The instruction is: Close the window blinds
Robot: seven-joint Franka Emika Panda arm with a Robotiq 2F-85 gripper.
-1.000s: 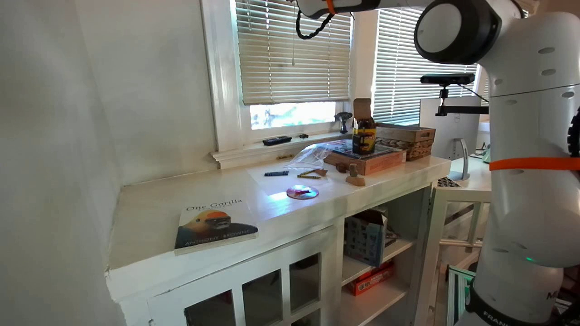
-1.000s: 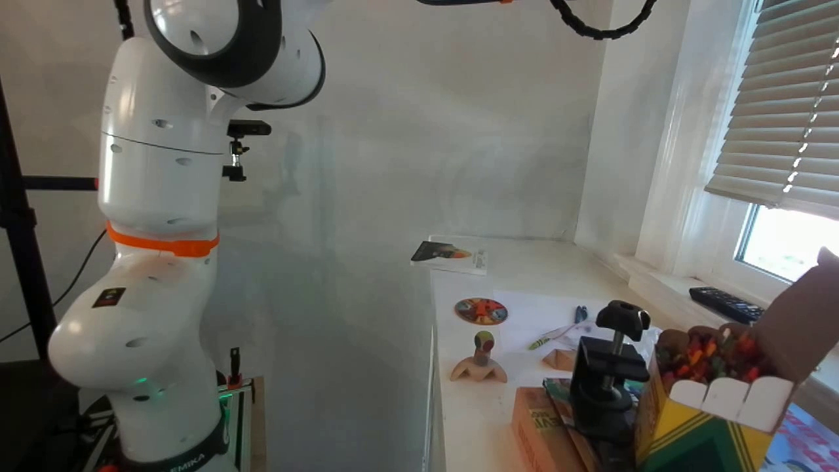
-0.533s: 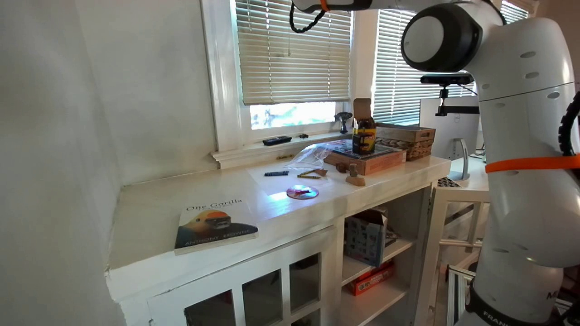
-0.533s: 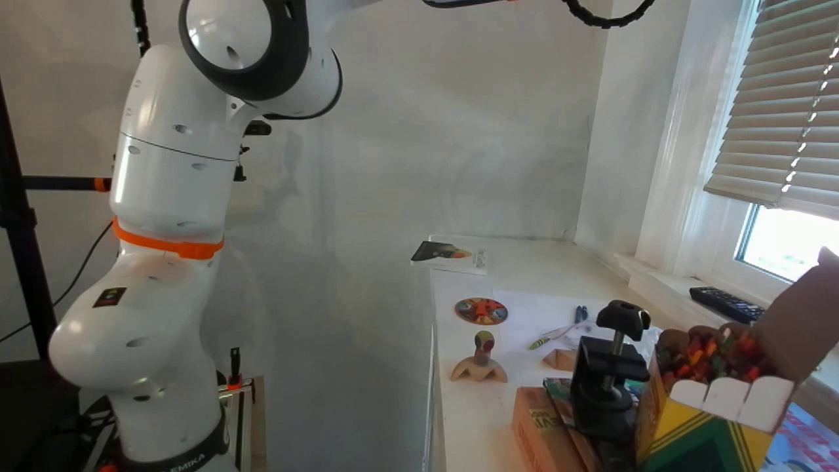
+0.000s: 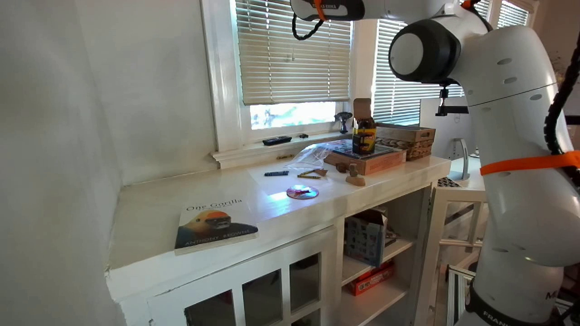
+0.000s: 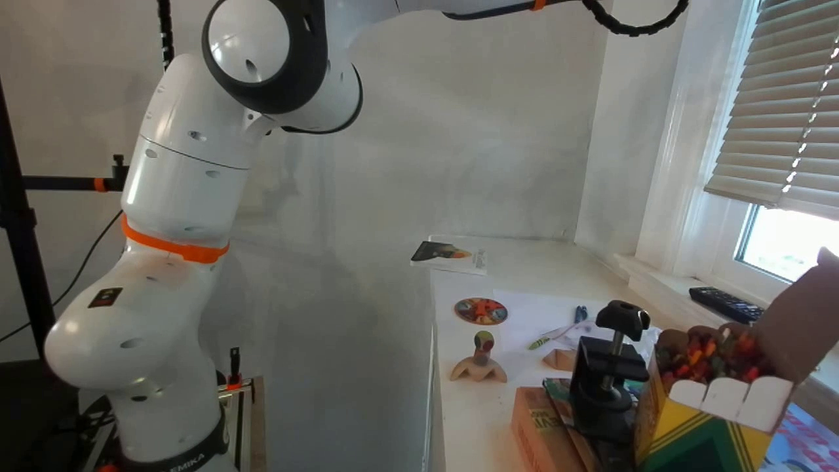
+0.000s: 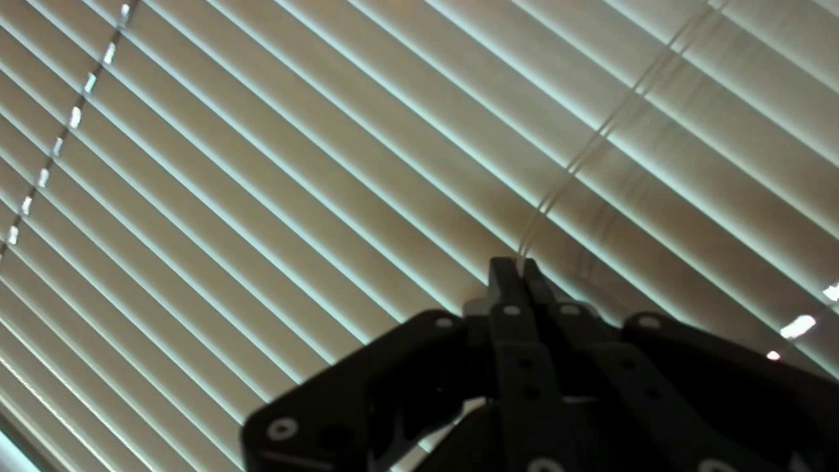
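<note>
The white slatted blinds (image 5: 297, 77) hang over the window, also seen in an exterior view (image 6: 777, 137). Their bottom edge lies above the sill, with bright bare glass (image 5: 292, 115) below it. In the wrist view, the slats (image 7: 295, 164) fill the background, with light lines between them. My gripper (image 7: 520, 265) is shut on a thin double cord (image 7: 568, 172), which runs from the upper right down between the fingertips, in front of the slats. The gripper is out of frame in both exterior views; only the arm (image 5: 507, 90) shows, with its forearm at the top.
Below the window, a white counter (image 5: 149, 213) holds a book (image 5: 216, 222), a disc (image 5: 302, 192), a wooden figure (image 6: 480, 360), a clamp (image 6: 606, 387) and an open crayon box (image 6: 708, 419). A remote (image 5: 277, 140) lies on the sill. More blinds (image 5: 394, 99) hang to the right.
The arm's elbow has leaned forward and come lower, with the forearm shifted towards the window. The hanging cord end has swayed slightly. The blinds' bottom edge has not visibly moved.
</note>
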